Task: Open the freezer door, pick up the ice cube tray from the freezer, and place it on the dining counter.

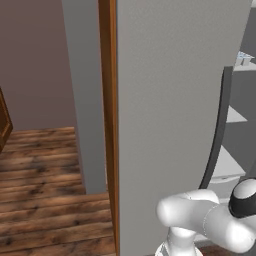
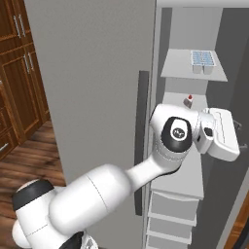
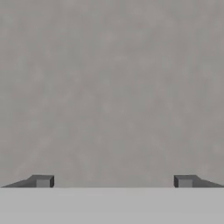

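The fridge door (image 2: 92, 87), a tall grey panel with a dark bar handle (image 2: 142, 136), stands closed; it also fills the middle of the left base view (image 1: 170, 100). Beside it the freezer (image 2: 214, 29) shows white shelves. The pale blue ice cube tray (image 2: 203, 59) rests on the upper shelf and peeks in at the far right (image 1: 244, 58). My gripper (image 2: 238, 134) is in front of the freezer, below the tray and level with the middle shelf, facing the inner side of its open door. In the hand view the gripper (image 3: 113, 181) is open, its fingertips (image 3: 43, 180) wide apart with nothing between them.
A small red-capped item (image 2: 188, 101) stands on the middle shelf behind my hand. White drawers (image 2: 170, 214) fill the freezer's bottom. A thin brown side panel (image 1: 107, 100) borders the door. Wooden cabinets (image 2: 19, 73) stand left, over wood floor (image 1: 45, 190).
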